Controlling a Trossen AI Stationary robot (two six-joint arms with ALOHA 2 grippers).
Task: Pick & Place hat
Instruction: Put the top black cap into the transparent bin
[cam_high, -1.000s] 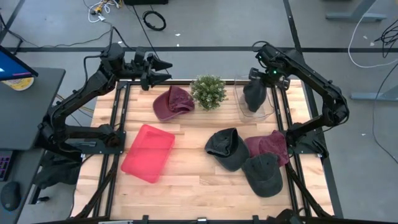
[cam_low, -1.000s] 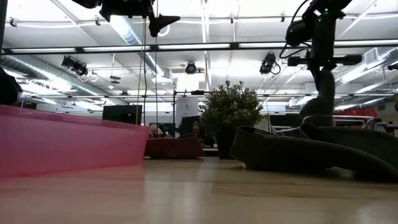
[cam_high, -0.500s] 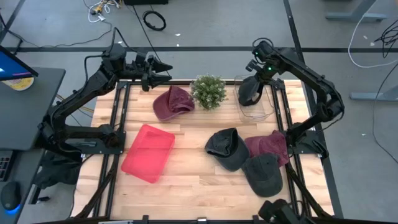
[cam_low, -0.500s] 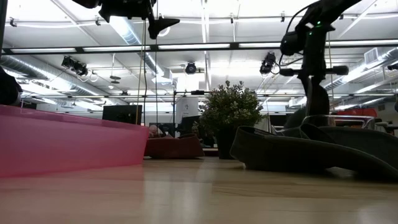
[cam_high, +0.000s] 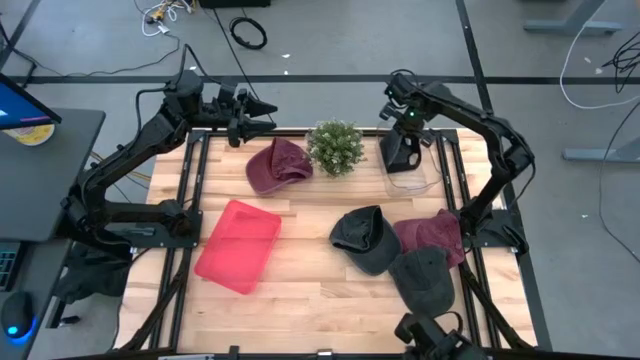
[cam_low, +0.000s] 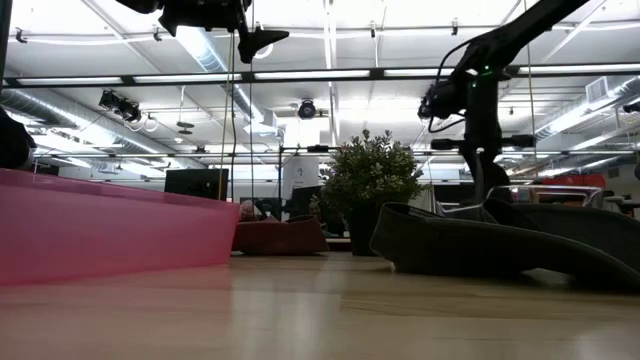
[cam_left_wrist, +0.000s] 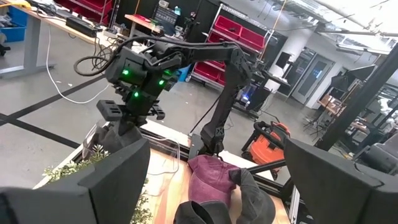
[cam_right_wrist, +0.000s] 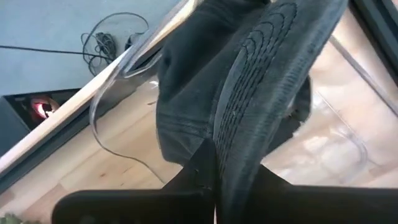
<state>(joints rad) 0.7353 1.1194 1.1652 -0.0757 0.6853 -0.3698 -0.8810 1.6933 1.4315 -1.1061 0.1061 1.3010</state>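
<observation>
Right gripper, in the high view, sits at 1 o'clock on the table, its fingers clamped together on the brim of a dark grey fabric cap that hangs over a clear plastic bin. Left gripper waits at 11 o'clock with its fingers spread wide and nothing between them, above a maroon fabric cap. A small green potted plant stands between the two. A pink plastic tray lies at 8 o'clock; three more caps lie at 4 o'clock.

Low view: the right gripper hangs at 2 o'clock, beyond the plant.

Left wrist view: the held cap dangles below the right gripper.

Right wrist view: the stitched brim of the cap is pinched between the fingers, over the clear bin.
</observation>
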